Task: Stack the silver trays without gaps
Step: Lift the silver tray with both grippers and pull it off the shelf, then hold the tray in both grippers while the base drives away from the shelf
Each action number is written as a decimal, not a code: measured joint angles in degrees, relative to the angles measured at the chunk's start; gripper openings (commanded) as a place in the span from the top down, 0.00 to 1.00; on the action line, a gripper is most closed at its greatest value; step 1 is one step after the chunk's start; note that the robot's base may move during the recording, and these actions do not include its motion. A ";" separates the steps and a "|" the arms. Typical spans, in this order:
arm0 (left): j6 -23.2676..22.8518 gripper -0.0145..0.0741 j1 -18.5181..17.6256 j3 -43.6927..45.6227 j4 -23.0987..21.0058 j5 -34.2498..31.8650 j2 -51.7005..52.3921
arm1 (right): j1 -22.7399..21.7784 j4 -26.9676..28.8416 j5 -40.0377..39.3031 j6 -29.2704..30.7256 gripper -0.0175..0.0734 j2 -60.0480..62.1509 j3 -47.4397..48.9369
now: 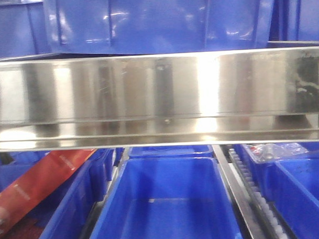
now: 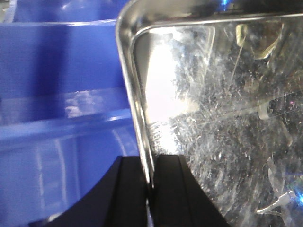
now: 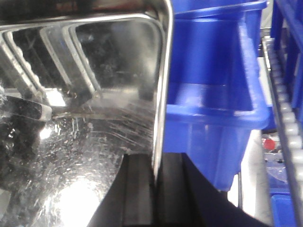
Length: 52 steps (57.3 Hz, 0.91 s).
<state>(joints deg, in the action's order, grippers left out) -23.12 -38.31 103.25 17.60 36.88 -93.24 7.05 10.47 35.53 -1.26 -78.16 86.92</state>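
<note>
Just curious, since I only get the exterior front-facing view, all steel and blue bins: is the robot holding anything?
Observer: Yes. The left wrist view shows the left gripper shut on the rim of a silver tray.
Operator: And the other arm?
Observer: The right wrist view shows the right gripper clamping a rim on what looks like the same tray's opposite side.
</note>
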 measured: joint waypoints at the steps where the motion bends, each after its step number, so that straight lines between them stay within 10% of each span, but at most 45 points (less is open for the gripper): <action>1: 0.00 0.84 0.00 0.00 0.00 0.00 0.00 | 0.00 0.00 0.00 0.00 0.89 0.00 0.00; 52: 0.00 0.84 -0.02 0.00 0.13 -0.22 0.22 | 0.00 -0.14 -0.42 0.00 0.89 -0.19 0.00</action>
<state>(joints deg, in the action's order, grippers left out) -23.12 -38.33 103.25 17.73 36.66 -93.02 7.05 10.33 35.11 -1.26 -78.36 86.92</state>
